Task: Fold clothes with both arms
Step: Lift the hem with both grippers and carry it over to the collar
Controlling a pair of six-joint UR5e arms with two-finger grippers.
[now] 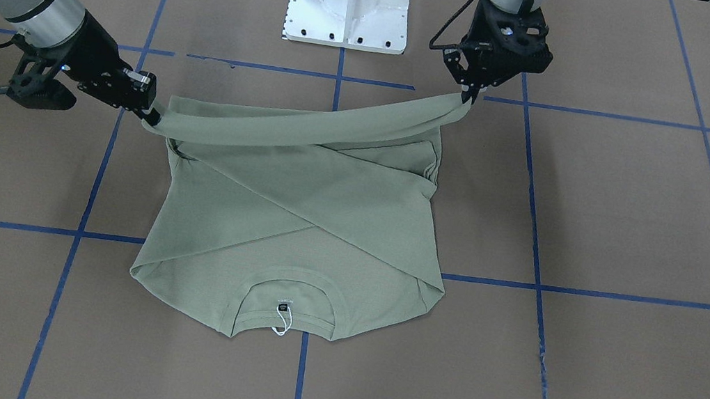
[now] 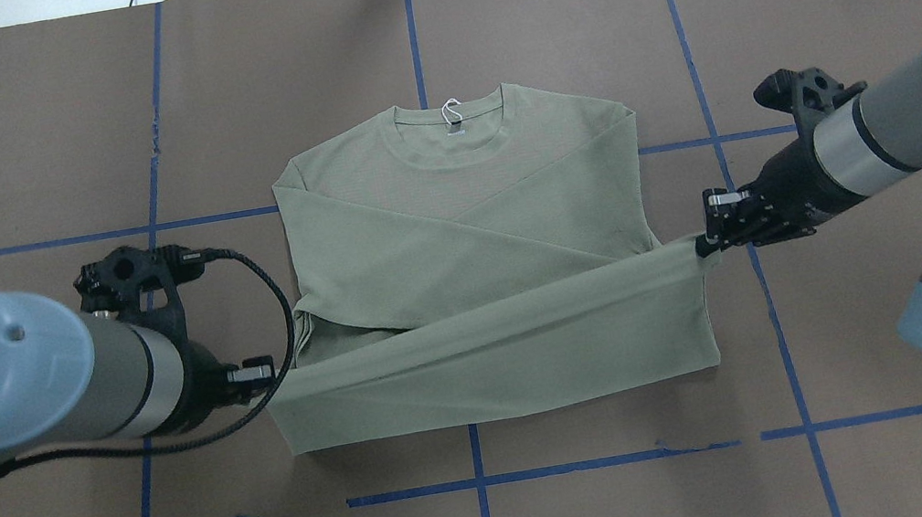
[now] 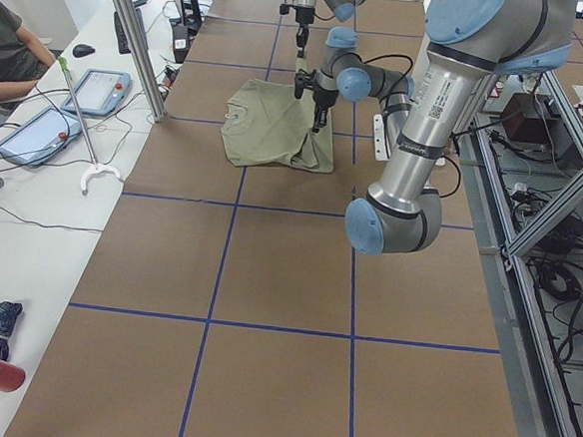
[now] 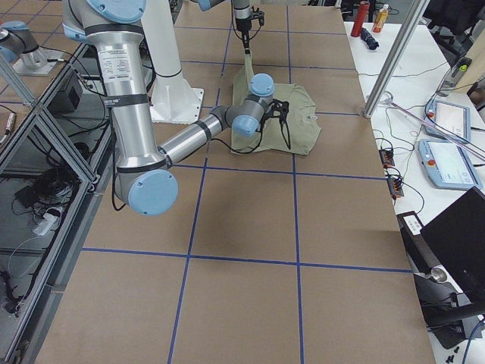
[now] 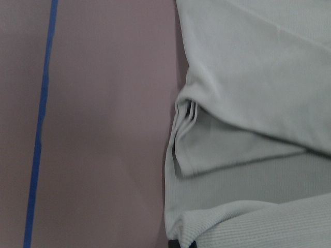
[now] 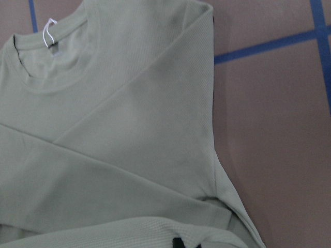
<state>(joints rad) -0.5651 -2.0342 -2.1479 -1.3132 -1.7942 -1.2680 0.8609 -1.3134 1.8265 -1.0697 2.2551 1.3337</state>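
Front view: the shirt [image 1: 296, 219] lies flat mid-tabletop [image 1: 640, 221], collar toward the camera and sleeves crossed over the chest. There's loads of bare brown surface on every side. The only thing nearby is the white base [image 1: 349, 1], just past the hem. The hem edge is up off the surface, pulled into a taut band between the two claws. The left claw [image 1: 469, 95] points down, pinched tight on one hem corner. The right claw [image 1: 153, 116] points mostly down, well above the table, clamped on the other corner.

Overhead: the lifted band runs claw to claw on the robot's side, and the rest of the shirt is flat. The left claw's tips are mostly buried in cloth.

Side views: both claws sit right at the shirt, too small to judge.

Left wrist: the shirt's side edge shows stacked folds, with a blue tape line [image 5: 39, 129] well apart from it.

Right wrist: collar and tag [image 6: 49, 33] up top, fabric bunched at the dark tip along the bottom.
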